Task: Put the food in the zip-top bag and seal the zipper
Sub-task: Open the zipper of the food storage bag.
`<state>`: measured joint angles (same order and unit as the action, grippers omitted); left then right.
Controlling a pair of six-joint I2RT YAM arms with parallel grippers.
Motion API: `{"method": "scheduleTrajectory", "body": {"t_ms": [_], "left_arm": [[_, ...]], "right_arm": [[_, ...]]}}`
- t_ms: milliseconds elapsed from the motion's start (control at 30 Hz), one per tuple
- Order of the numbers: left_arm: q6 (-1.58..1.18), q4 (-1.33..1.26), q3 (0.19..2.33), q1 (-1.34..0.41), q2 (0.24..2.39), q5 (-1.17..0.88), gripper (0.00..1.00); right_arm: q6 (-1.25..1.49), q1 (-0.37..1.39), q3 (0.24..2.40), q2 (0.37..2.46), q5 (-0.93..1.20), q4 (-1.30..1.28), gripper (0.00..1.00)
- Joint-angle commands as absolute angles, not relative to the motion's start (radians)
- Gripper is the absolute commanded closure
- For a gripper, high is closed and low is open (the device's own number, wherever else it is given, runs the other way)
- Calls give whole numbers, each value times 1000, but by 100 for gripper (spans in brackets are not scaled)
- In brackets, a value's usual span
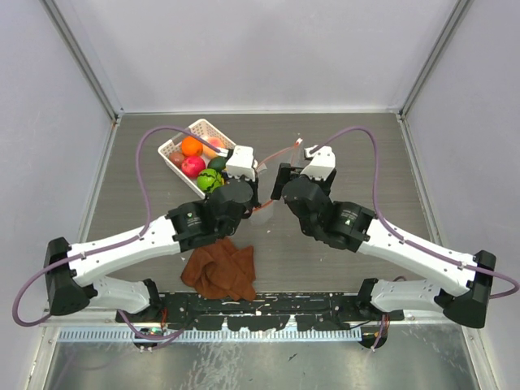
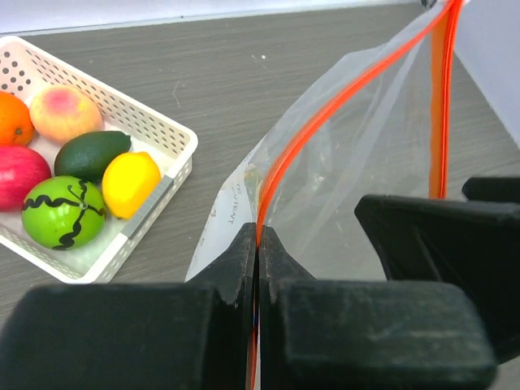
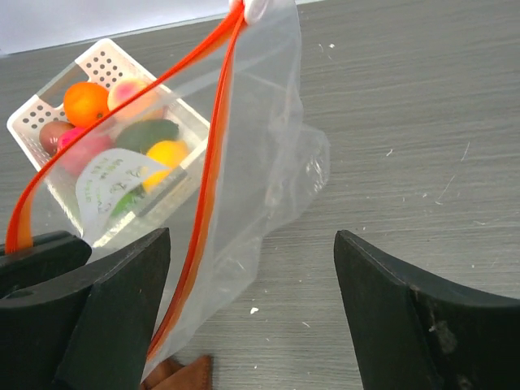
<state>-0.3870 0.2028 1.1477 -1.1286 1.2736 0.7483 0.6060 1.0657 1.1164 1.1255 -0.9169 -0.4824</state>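
Basket [image 2: 122, 101]: white lattice plastic, at the far left of the table [image 1: 309, 268]. It holds seven toy foods:
- orange [image 2: 12, 118] and peach [image 2: 63, 112] along the far side
- red fruit [image 2: 18, 175] and dark green fruit [image 2: 91, 154] in the middle
- small brown one at the left end, beside the orange and red fruit
- bright green fruit [image 2: 63, 211], with black markings, and yellow fruit [image 2: 130, 183] nearest the left arm

The fruits sit touching one another, and all of them are inside the basket walls.

Bag [image 2: 366, 146]: clear plastic, just right of the basket and between the two arms. A white printed label shows on its wall. Its zipper [image 3: 213, 154] is a thin orange-red strip that rises from the left gripper to a small white piece at the far top corner. The two sides of the strip spread apart toward the near end, so the mouth is partly open. The bottom of the bag sags toward the table; I cannot tell whether it touches.

Left gripper [image 2: 258, 236]: fingers pressed together, pinching the bag at the zipper's near end.

Right gripper [image 3: 252, 236]: jaws spread wide and gripping nothing. The bag hangs beside one finger.

Cloth [image 1: 219, 272]: brown and crumpled, at the near edge between the arm bases.

Surface: grey wood-grain top with a few light specks.

Room: plain pale walls [image 1: 260, 49] enclose the table on three sides.
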Motion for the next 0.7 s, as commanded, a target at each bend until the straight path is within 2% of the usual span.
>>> {"method": "scheduleTrajectory", "body": {"t_ms": [0,233,333,467,533,600,667], "left_arm": [[-462,91,1172,-1132,1311,847,100],[-535,94,1200,-1133,1381,878,100],[-549,91,1205,-1133,1396,881,100],[-559,109,1206,-1132,1401,917,100],[-573,130,1202,-1123,1402,920,100],[-601,163,1197,-1108,1403,905,100],[-639,200,1193,-1083,1404,878,100]], "right_arm": [[704,1050,1100,1142,-894,-456,16],[719,1027,1091,1191,-845,-422,30],[719,1012,1087,1212,-831,-443,47],[719,985,1054,1193,-823,-487,79],[699,966,1035,1160,-818,-496,91],[662,942,1020,1125,-816,-511,99],[630,918,1011,1089,-816,-534,100]]}}
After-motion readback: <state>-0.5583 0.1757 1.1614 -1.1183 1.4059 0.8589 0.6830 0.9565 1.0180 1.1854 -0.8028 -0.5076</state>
